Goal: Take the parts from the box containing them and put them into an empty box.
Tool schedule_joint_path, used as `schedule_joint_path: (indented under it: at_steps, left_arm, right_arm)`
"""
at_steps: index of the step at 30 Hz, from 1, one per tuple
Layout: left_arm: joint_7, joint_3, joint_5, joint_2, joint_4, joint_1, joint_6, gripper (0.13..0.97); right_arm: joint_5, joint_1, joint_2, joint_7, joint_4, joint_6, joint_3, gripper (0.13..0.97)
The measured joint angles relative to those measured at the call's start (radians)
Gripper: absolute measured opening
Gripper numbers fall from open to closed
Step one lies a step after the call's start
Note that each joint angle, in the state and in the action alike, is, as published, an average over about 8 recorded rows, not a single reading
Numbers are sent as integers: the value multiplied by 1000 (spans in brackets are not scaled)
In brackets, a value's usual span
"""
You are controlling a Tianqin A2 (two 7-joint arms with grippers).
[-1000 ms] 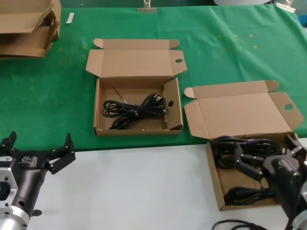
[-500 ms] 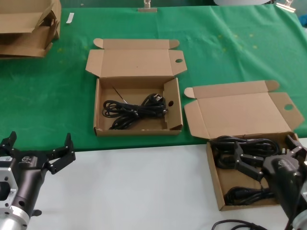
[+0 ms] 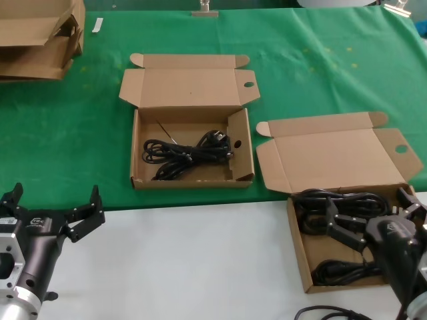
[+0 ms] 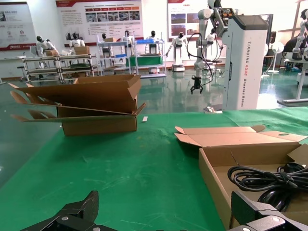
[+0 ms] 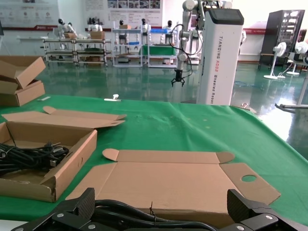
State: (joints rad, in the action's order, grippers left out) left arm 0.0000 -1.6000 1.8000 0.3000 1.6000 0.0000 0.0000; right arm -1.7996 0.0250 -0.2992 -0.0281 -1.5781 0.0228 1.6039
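- Right gripper (image 3: pixel 369 215): I see it low on my right, its fingers spread wide over the near box, with nothing between them; one black finger (image 3: pixel 341 230) lies over the cables there.
- Near box (image 3: pixel 297 250): shallow brown cardboard, flap lid (image 3: pixel 333 159) laid back flat toward the far side, round hole near the lid's right corner. It sits at the front right, straddling the line where the green cloth (image 3: pixel 80 147) meets the white table surface (image 3: pixel 193 260).
- Cables in the near box (image 3: pixel 333 199): black looped bundles, one along the far wall, another (image 3: pixel 337 271) toward the near wall. One more black loop (image 3: pixel 327 312) lies outside the box on the white surface.
- Middle box (image 3: pixel 137 150): same brown type, lid standing open behind it, a cardboard partition with a round hole (image 3: pixel 236 143) on its right side. One black cable bundle (image 3: pixel 187 155) with a moulded plug lies in the main compartment.
- Left gripper (image 3: pixel 50 203): parked low at my front left over the white surface, fingers apart and holding nothing, well clear of both boxes.
- Open room: bare green cloth lies between the two boxes and to the left of the middle box.
- Stack of open cardboard boxes (image 3: pixel 40 37): far left corner, well apart from everything else.
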Motion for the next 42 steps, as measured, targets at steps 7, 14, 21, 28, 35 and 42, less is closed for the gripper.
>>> schedule_joint_path:
  at_steps: [7, 14, 21, 28, 35, 42]
  left_arm:
    - [0, 0, 0, 0, 0, 0, 0, 966]
    - [0, 0, 0, 0, 0, 0, 0, 966]
    - [0, 0, 0, 0, 0, 0, 0, 966]
    - [0, 0, 0, 0, 0, 0, 0, 966]
    - [0, 0, 0, 0, 0, 0, 0, 966]
    - [0, 0, 0, 0, 0, 0, 0, 966]
  right_arm:
    - [0, 0, 0, 0, 0, 0, 0, 966]
    - [0, 0, 0, 0, 0, 0, 0, 966]
    - [0, 0, 0, 0, 0, 0, 0, 966]
    - [0, 0, 0, 0, 0, 0, 0, 966]
    - [0, 0, 0, 0, 0, 0, 0, 966]
    - [0, 0, 0, 0, 0, 0, 0, 966]
